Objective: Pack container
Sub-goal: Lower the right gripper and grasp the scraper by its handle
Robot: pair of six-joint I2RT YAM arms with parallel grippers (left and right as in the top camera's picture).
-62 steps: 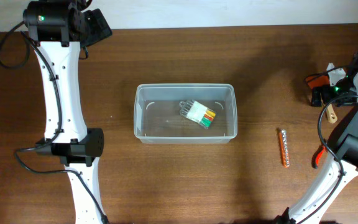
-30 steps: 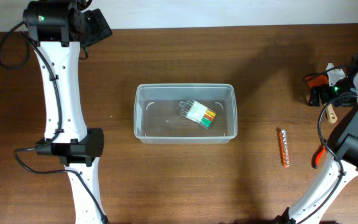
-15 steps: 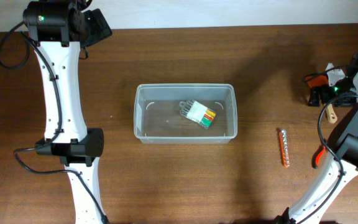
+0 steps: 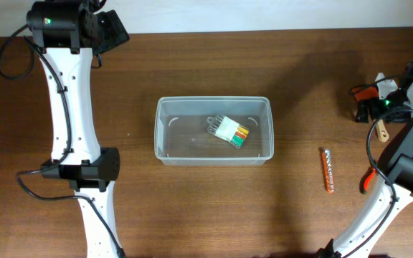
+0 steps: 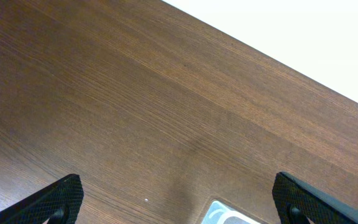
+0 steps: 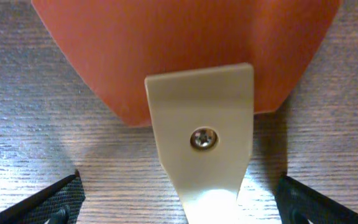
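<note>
The container [image 4: 214,130], a clear plastic tub, stands in the middle of the table. Inside it lies a small clear pack with coloured pieces [image 4: 229,131]. My left gripper [image 4: 112,30] is up at the far left, well away from the tub. In the left wrist view it [image 5: 182,204] is open over bare wood, with one tub corner [image 5: 225,215] at the bottom edge. My right gripper [image 4: 368,106] is at the far right edge. In the right wrist view it [image 6: 179,208] is open, its fingers straddling the beige handle [image 6: 201,149] of an orange-bladed scraper [image 6: 185,50] without touching it.
An orange bit holder [image 4: 328,170] lies on the wood right of the tub. An orange-handled tool [image 4: 368,182] and a beige piece [image 4: 382,132] lie beside the right arm. The table's far edge runs along the top, behind the left arm.
</note>
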